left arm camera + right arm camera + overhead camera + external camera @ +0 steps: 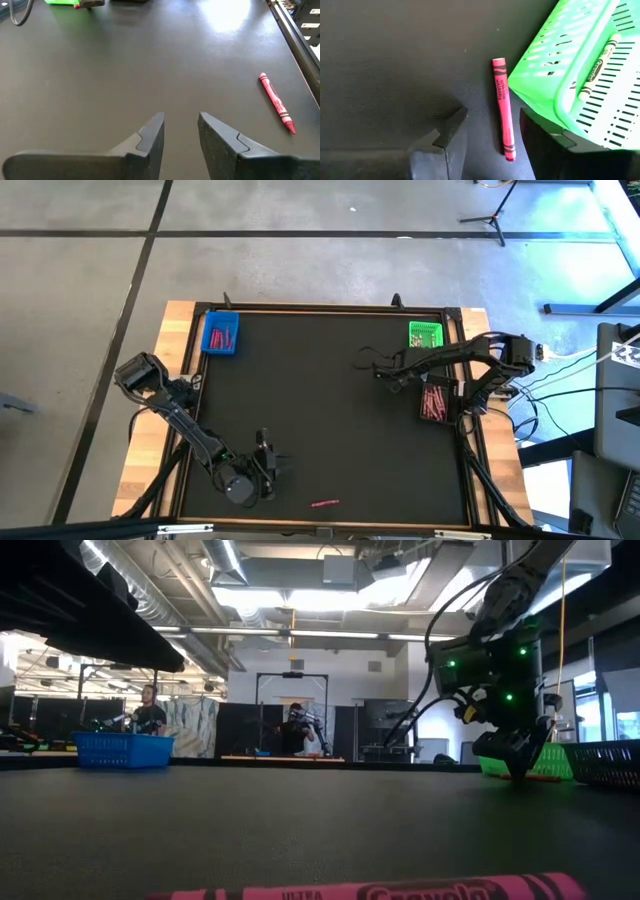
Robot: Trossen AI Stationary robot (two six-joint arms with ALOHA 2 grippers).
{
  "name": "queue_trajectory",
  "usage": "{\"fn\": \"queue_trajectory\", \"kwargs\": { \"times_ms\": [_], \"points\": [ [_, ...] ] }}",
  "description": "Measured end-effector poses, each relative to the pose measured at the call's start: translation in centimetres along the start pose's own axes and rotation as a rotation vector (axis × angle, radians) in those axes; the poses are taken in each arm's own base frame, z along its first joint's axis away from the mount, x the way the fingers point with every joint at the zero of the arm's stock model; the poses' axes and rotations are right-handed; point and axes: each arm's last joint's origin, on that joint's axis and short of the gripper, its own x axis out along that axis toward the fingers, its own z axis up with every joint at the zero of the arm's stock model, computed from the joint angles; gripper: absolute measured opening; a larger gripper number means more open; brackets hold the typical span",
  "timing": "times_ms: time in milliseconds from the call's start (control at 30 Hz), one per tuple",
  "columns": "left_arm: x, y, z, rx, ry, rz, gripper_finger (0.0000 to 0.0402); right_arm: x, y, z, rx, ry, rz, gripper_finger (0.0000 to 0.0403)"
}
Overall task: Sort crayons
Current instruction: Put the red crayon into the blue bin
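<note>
Looking down from above, you have the right gripper point(384, 372) low over the black mat just beside the green slotted plastic basket point(425, 334). Its fingers stand apart, straddling a red wax crayon point(503, 108) that lies flat on the mat against the basket's wall, not gripped. Pale whitish crayons point(597, 65) lie inside that basket. More red crayons point(433, 402) are heaped in a dark tray at the right edge, and a few point(222, 336) sit in the blue plastic basket point(220, 333) at the far left corner. Your left gripper point(266, 465) waits near the front edge, jaws apart and empty, with a lone pink-red crayon point(324, 503) lying on the mat near it.
</note>
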Motion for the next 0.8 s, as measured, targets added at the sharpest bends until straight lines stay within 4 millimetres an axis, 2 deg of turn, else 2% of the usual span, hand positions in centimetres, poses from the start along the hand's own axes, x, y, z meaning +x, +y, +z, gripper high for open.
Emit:
{"fn": "queue_trajectory", "kwargs": {
  "times_ms": [367, 800],
  "points": [
    [0.0, 0.0, 0.0, 0.001, 0.000, 0.000, 0.0111, 1.0, -1.2, 1.3, 0.047, 0.083, 0.091, 0.0176],
    [0.0, 0.0, 0.0, 0.004, 0.000, 0.000, 0.0111, 1.3, -2.0, 1.8, -0.031, 0.165, 0.253, 0.0168]
  ]
}}
